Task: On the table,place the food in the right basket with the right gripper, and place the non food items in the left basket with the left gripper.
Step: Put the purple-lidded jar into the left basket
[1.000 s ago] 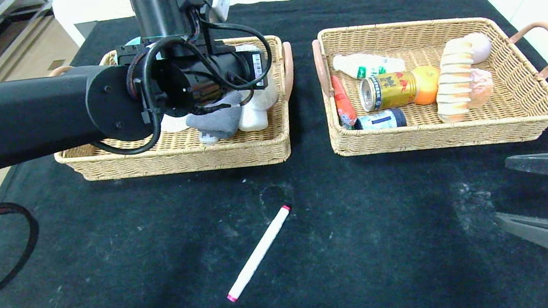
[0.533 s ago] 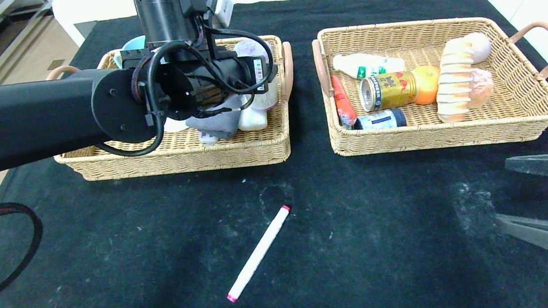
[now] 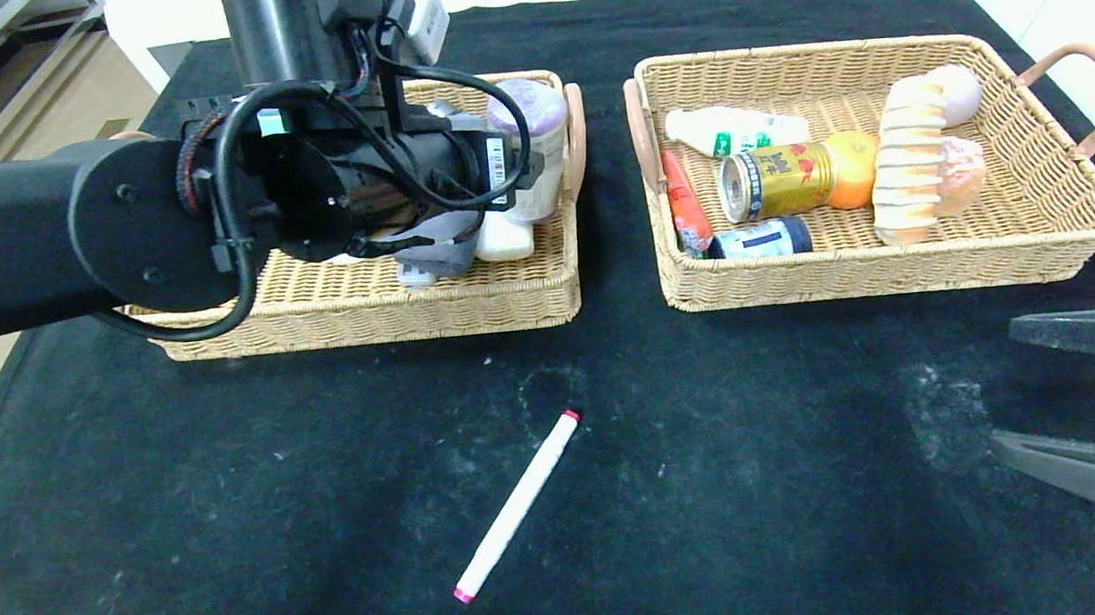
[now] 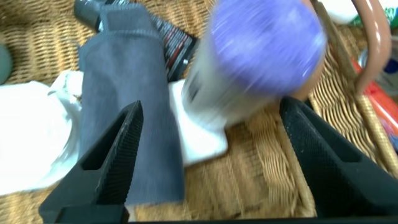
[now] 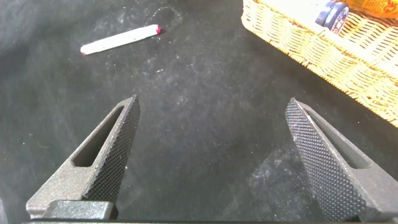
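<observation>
From the head view you look forward and down over the black table point(image 3: 228, 539), both wicker baskets across the far half. Your left wrist view sits close above the left basket point(image 4: 261, 186), facing down into it past the left gripper point(image 4: 208, 155). Your right wrist view hangs low over the cloth, looking past the right gripper point(image 5: 211, 155) toward the white marker point(image 5: 119, 39) and a corner of the right basket point(image 5: 311, 53), both also seen from the head.

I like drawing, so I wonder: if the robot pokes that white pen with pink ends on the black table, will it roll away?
Probably, a little. The pen looks round and thin and lies flat on the black table, so a sideways poke could roll it. It seems stiff and light, so it may skid or spin instead. Being so slim, it might slip from open fingers.
</observation>
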`<state>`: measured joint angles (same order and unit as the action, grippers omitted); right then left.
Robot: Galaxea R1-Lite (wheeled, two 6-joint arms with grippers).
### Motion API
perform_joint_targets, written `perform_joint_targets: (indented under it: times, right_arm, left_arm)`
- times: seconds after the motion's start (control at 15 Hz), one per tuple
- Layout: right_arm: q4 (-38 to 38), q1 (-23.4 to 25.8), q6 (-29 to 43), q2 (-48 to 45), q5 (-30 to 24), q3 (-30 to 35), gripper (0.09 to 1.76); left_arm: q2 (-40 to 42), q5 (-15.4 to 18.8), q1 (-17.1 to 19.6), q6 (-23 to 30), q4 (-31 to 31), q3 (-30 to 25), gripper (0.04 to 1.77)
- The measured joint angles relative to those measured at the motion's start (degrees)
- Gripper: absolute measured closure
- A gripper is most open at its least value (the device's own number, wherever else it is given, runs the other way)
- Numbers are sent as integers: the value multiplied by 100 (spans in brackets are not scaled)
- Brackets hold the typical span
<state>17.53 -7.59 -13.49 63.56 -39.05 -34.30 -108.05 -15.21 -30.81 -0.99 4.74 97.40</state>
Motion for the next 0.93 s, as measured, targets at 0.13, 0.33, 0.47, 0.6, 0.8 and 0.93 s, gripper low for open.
perform_joint_targets:
  times: [0.13,0.33,0.47,0.6,0.8,0.93]
  right_arm:
    - [2,-4,-1,-2,0,2,14]
    - [2,-4,-1,-2,2,2,14]
    - [7,-4,-1,-2,0,2,14]
    - [10,2,-4,-2,0,2,14]
    - [10,7,-4,-2,0,-6,14]
    - [11,13,-4,-2,0,-6,14]
  left_arm:
    - [344,-24,-100,-20,-174,-389,19]
    - [796,-33,-310,-28,-360,-940,16]
    - [1039,-41,-522,-28,-575,-1295,15]
    - [1259,-168,-791,-24,-835,-1657,13]
    - [1488,-236,-1150,-38,-923,-2241,12]
    - [1557,-236,-1331,-101,-1113,-2558,12]
